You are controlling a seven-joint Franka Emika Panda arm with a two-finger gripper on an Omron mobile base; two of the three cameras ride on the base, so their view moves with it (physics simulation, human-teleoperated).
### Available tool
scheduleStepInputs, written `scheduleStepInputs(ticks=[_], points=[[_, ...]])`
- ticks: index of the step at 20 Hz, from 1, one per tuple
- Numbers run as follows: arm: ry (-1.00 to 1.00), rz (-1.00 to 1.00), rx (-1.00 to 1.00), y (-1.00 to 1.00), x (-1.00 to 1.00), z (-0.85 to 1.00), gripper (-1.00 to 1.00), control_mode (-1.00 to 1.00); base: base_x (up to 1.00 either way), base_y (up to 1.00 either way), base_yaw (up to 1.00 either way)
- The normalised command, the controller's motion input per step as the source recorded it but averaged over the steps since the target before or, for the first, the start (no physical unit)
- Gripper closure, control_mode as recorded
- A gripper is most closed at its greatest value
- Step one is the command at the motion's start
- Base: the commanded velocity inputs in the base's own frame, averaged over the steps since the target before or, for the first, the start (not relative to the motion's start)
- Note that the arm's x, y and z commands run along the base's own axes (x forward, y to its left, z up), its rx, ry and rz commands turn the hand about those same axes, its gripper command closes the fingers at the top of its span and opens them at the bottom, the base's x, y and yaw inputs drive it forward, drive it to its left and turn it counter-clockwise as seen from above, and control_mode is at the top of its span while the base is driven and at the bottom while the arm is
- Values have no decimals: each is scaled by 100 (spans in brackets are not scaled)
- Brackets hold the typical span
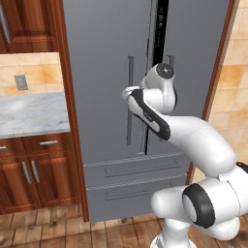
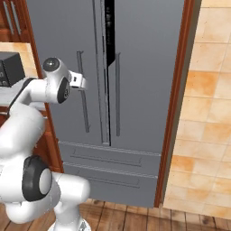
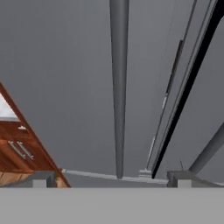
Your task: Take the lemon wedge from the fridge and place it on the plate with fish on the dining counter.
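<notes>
The tall grey fridge (image 1: 101, 72) (image 2: 144, 67) stands right in front of me, with a narrow dark slit between its two doors near the top. My gripper (image 1: 127, 92) (image 2: 83, 82) (image 3: 109, 179) is open at the left door's long bar handle (image 1: 129, 123) (image 2: 84, 113) (image 3: 119, 87). In the hand view the handle runs up between my two fingertips with room on both sides. The lemon wedge is hidden behind the doors. The plate and the dining counter are out of view.
The right door's handle (image 2: 118, 94) hangs just past the slit. Two drawer fronts (image 1: 135, 169) sit below the doors. Brown cabinets under a marble counter (image 1: 29, 114) are on the left, a tiled wall (image 2: 207, 113) on the right.
</notes>
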Motion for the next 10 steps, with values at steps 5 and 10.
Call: scheduleStepInputs(ticks=[5, 10], points=[[-1, 0, 0, 0, 58, -11, -100, -100, 0, 0, 0], [0, 0, 0, 0, 69, -17, -100, -100, 0, 0, 0]])
